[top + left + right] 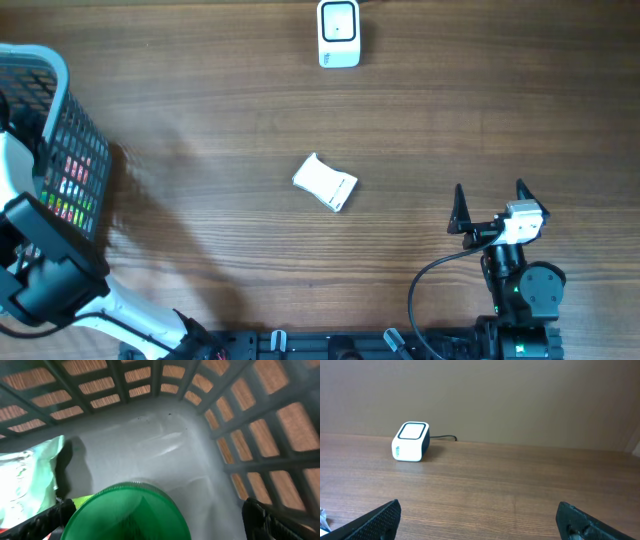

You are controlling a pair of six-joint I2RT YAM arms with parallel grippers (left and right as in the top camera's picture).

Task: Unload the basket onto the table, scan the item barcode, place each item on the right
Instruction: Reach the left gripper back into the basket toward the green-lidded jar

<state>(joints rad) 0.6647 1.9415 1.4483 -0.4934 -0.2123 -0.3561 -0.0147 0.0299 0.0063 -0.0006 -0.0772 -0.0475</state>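
Brown wood grain runs across the surface (pixel 200 100), smooth and matte, with long streaks going left to right. Behind it, in the right wrist view, stands a plain beige wall (pixel 520 395).

At the far edge sits the scanner (pixel 338 33), a small white box with rounded corners, a dark side and a pale square window on top; a thin dark cable (pixel 444 437) leaves its back. Near the middle of the surface, well apart from the scanner, lies a packet (pixel 325 183): white, flat, roughly rectangular, slightly crumpled and turned at an angle. No barcode can be made out on it.

At the left edge stands a basket (pixel 62 75) of grey plastic mesh with a blue-grey rim, with coloured goods showing through its side. Seen from inside, its wall is a grid of square holes over a smooth grey floor. On that floor are a round, glossy green lid (pixel 127 515) and, to its left, a shiny silver-green pouch (pixel 25 480).

The left claw (pixel 156 507) is down in the basket, spread fully wide to either side of the lid, gripping nothing. The right claw (pixel 489 190) hangs over bare wood at the near right, equally wide and empty.
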